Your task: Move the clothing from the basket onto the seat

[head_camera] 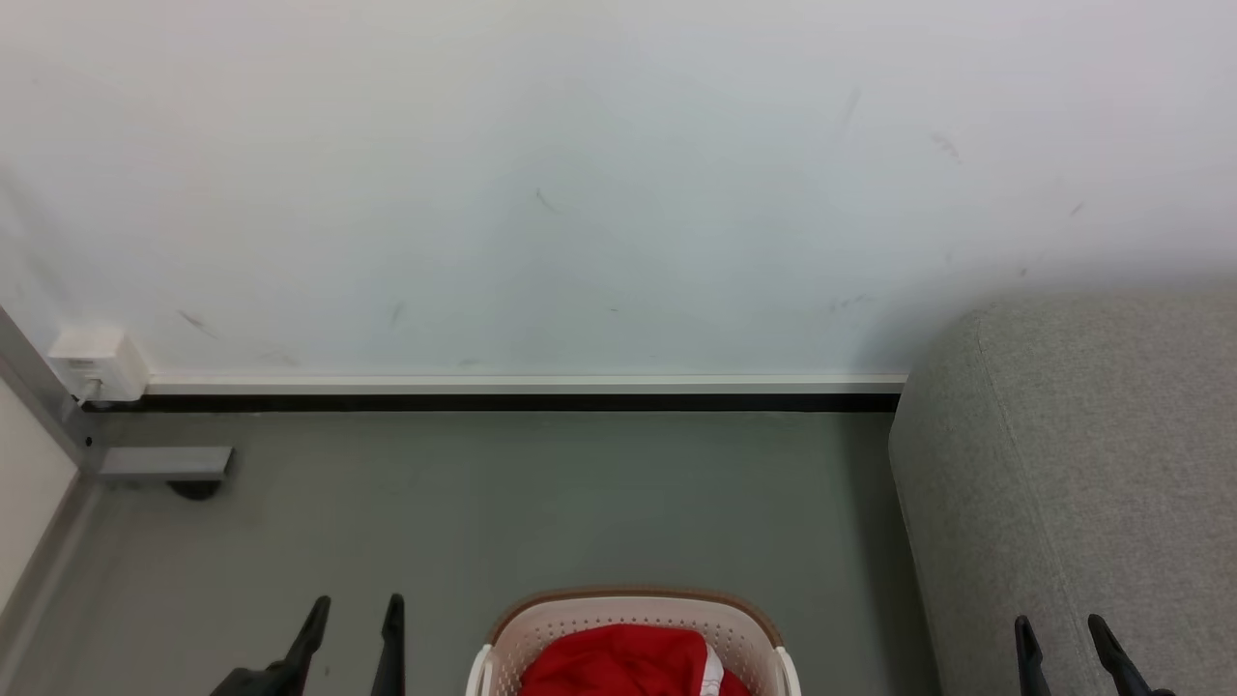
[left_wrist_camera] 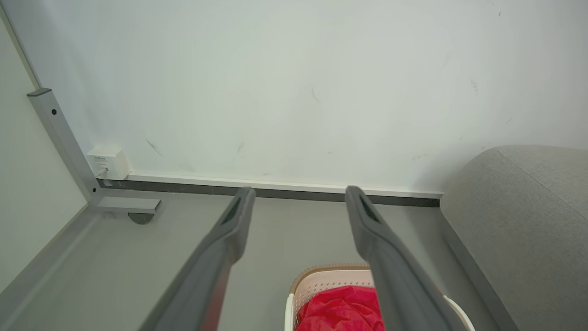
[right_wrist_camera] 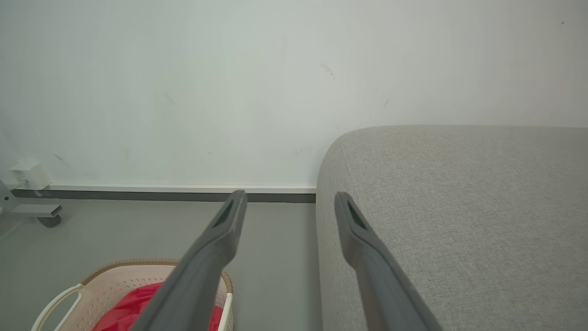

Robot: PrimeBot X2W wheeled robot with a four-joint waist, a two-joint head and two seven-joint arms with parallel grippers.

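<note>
The cream basket [head_camera: 633, 614] with a brown rim stands on the grey floor at the bottom centre of the head view. Red clothing [head_camera: 623, 662] with a white trim band lies bunched inside it; it also shows as clothing [left_wrist_camera: 342, 310] and clothing [right_wrist_camera: 124, 312] in the wrist views. The light grey seat [head_camera: 1073, 483] rises at the right, beside the basket. My left gripper [head_camera: 354, 611] is open over the floor left of the basket. My right gripper [head_camera: 1061, 628] is open in front of the seat's side. Neither gripper holds anything.
A white wall with a baseboard [head_camera: 522, 387] runs across the back. At the far left stand a grey metal frame foot [head_camera: 164, 464] and a white wall socket [head_camera: 95, 365]. Grey floor [head_camera: 541, 503] lies open between the basket and the wall.
</note>
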